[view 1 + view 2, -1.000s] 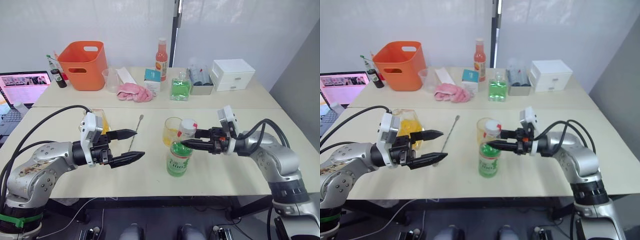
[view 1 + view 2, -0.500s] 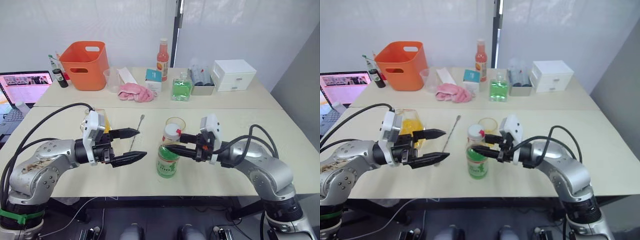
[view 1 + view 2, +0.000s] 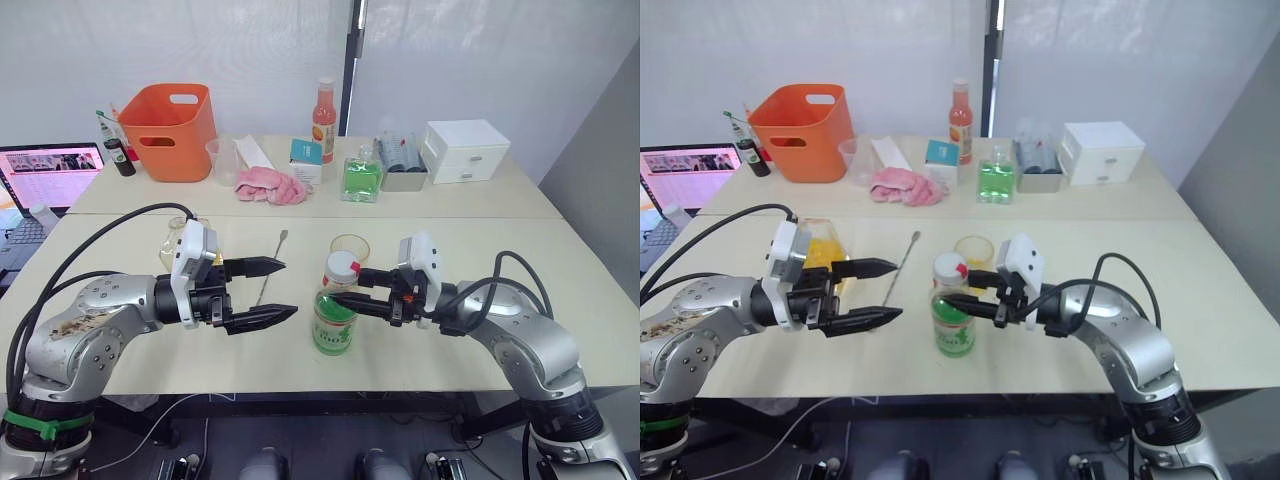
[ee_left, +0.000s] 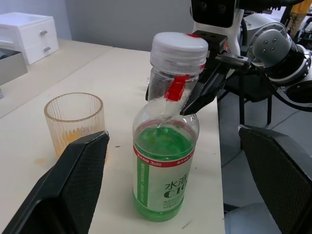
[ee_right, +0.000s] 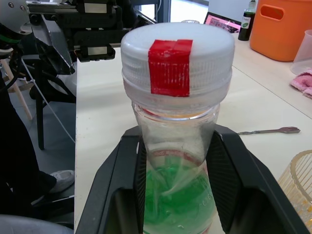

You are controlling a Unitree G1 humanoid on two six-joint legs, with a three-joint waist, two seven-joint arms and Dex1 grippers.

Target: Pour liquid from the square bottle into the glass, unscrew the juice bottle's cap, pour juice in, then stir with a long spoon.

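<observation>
The juice bottle (image 3: 333, 318) stands upright on the near table, its white cap (image 3: 341, 265) on and marked with red tape. My right gripper (image 3: 345, 290) is shut on the bottle's shoulder just under the cap, a finger (image 5: 122, 195) on each side. From the left, my left gripper (image 3: 288, 288) points at the bottle, open and holding nothing, a short gap away. The glass (image 3: 349, 250) sits just behind the bottle with a little yellow liquid in it. The long spoon (image 3: 272, 266) lies flat behind the left gripper. The square bottle (image 3: 822, 252) stands behind my left wrist.
On the far table are an orange basket (image 3: 168, 128), a clear plastic cup (image 3: 222, 158), a pink cloth (image 3: 268, 185), a green square bottle (image 3: 360, 175), a tall orange-red bottle (image 3: 323, 105) and a white drawer box (image 3: 465, 148). A laptop (image 3: 50, 175) sits at far left.
My right gripper has carried the juice bottle left, from beside the glass to in front of it, closer to the left gripper. The left gripper has edged slightly right and stays open.
</observation>
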